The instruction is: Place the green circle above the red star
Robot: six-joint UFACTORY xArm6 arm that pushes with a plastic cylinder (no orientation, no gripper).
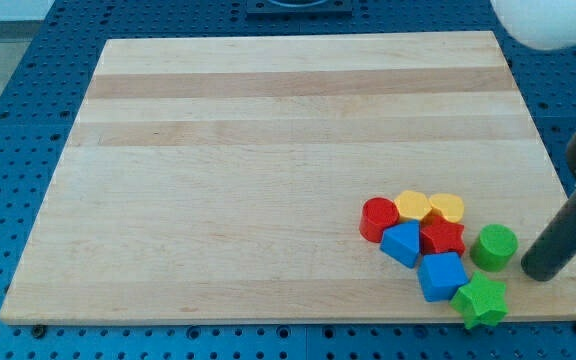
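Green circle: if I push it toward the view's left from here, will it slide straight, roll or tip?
The green circle looks squat and flat-topped, so it will probably slide, not tip. My tip sits right of it and slightly lower, so it may veer. The red star is close on its left and would likely get shoved.

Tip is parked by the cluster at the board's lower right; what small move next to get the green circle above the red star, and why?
Probably slide my tip down and under the green circle block, then push it up. The circle sits just right of the red star block, with my tip to its right; pushing left from here would jam it into the star.
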